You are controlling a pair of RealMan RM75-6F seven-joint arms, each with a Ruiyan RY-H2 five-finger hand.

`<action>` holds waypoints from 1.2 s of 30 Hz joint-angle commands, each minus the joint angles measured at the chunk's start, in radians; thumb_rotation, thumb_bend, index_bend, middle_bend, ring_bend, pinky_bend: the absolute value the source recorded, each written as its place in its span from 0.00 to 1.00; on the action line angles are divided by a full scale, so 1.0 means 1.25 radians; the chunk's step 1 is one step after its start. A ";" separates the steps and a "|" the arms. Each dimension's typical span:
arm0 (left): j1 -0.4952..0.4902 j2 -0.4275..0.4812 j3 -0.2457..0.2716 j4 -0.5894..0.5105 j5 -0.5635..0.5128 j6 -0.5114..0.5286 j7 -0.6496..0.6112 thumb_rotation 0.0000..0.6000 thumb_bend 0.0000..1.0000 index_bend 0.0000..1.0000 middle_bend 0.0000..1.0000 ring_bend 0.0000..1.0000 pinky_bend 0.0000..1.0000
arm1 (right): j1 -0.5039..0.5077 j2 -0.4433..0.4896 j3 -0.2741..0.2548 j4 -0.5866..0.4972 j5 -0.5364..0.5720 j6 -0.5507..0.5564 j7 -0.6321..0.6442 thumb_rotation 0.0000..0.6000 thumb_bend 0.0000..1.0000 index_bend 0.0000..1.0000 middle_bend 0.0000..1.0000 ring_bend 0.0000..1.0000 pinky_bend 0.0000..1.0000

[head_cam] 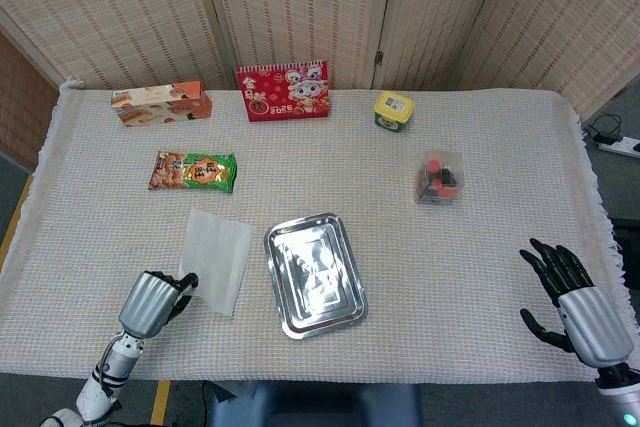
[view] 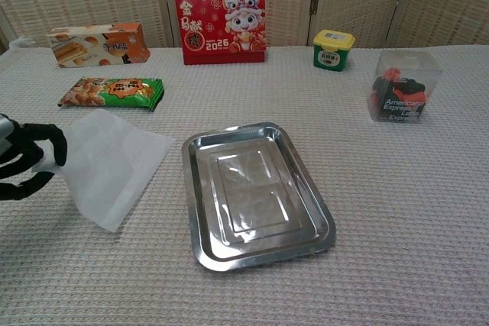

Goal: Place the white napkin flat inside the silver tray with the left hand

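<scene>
One corner of the white napkin is pinched in the left hand, the sheet hanging tilted off the worktop to that hand's right. Just beyond its free edge lies the silver tray, long axis running away from the robot. Far across, the right hand rests with fingers spread, holding nothing, well apart from both.

A staged test room rather than a home: a cloth-covered counter backed by woven folding screens, with a power strip on grey floor.
</scene>
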 commanded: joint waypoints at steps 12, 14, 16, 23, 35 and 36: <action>-0.116 0.108 -0.083 -0.252 0.025 -0.042 0.208 1.00 0.63 0.61 1.00 1.00 1.00 | 0.000 0.013 0.000 0.000 0.000 0.003 0.028 1.00 0.41 0.00 0.00 0.00 0.00; -0.129 0.099 -0.084 -0.261 0.027 -0.060 0.225 1.00 0.63 0.61 1.00 1.00 1.00 | 0.000 0.015 -0.001 -0.001 -0.003 0.007 0.033 1.00 0.41 0.00 0.00 0.00 0.00; -0.141 0.088 -0.087 -0.272 0.030 -0.073 0.241 1.00 0.63 0.61 1.00 1.00 1.00 | -0.002 0.020 0.001 -0.002 -0.005 0.017 0.044 1.00 0.41 0.00 0.00 0.00 0.00; -0.174 0.041 -0.090 -0.281 0.051 -0.095 0.302 1.00 0.63 0.61 1.00 1.00 1.00 | -0.013 0.041 0.016 -0.004 0.027 0.041 0.109 1.00 0.41 0.00 0.00 0.00 0.00; -0.288 -0.035 -0.139 -0.247 0.058 -0.189 0.361 1.00 0.63 0.61 1.00 1.00 1.00 | -0.029 0.067 0.015 0.002 0.018 0.074 0.173 1.00 0.41 0.00 0.00 0.00 0.00; -0.294 -0.037 -0.143 -0.246 0.055 -0.195 0.364 1.00 0.63 0.60 1.00 1.00 1.00 | -0.031 0.069 0.015 0.002 0.017 0.080 0.178 1.00 0.41 0.00 0.00 0.00 0.00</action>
